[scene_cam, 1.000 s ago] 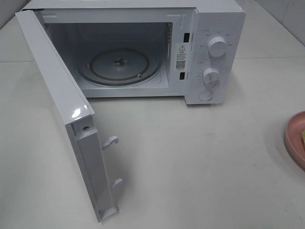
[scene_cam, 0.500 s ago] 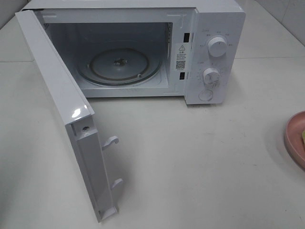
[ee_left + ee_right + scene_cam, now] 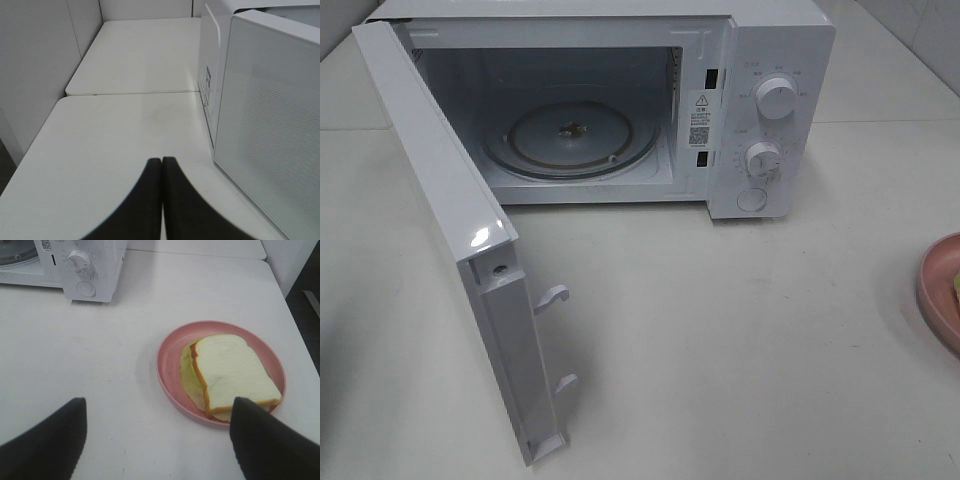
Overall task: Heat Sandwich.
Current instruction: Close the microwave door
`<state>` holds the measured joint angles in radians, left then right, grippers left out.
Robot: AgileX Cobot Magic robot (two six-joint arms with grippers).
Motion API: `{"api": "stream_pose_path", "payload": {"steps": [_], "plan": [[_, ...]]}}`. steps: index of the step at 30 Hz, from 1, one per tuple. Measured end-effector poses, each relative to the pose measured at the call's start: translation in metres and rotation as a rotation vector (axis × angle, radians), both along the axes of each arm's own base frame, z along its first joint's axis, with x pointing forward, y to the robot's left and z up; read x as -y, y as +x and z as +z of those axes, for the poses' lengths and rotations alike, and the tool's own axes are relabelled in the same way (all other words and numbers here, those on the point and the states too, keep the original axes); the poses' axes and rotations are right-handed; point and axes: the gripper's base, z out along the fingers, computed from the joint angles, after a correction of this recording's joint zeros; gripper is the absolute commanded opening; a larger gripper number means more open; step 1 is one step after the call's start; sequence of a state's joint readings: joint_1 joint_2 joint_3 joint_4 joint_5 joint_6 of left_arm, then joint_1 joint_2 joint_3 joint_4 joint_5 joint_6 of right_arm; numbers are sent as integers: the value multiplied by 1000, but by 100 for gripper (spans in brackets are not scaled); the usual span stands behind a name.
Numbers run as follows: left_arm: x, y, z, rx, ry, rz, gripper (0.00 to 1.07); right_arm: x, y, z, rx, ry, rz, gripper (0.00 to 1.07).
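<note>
White worktop (image 3: 740, 340) runs under everything, with a white microwave (image 3: 775, 120) at the back, its door (image 3: 450, 250) swung wide and the glass turntable (image 3: 570, 140) bare inside. Off to the right, well apart from the oven, the sandwich (image 3: 232, 372) lies flat on a pink plate (image 3: 167, 365); only the plate's edge shows from the high camera.

Left gripper (image 3: 162, 200) hangs beside the open door with its 2 fingers pressed together, holding nothing. Right gripper (image 3: 157, 440) hovers near the plate with its fingers spread wide, empty, 1 finger overlapping the plate's near rim in the wrist view.

Risks, as I judge them: the soft bread could squash or the layers slide apart if pinched at 1 corner, since the green filling already pokes out past the crust. The plate could also skid. The open door juts far forward and a carried load might clip it.

Seen from the right wrist, the sandwich's long axis runs diagonally, its rounded top toward the microwave
</note>
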<state>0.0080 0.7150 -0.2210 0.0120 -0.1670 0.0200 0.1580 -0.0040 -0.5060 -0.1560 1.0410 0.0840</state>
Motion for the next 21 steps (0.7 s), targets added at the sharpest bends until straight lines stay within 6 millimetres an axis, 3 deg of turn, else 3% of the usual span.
{"api": "stream_pose_path", "payload": {"steps": [10,21], "plan": [[12,37,-17,57,54,-123,0,0,0,0,0,0,0,76],[58,57,-51,12,14,-408,0,0,0,0,0,0,0,76]]}}
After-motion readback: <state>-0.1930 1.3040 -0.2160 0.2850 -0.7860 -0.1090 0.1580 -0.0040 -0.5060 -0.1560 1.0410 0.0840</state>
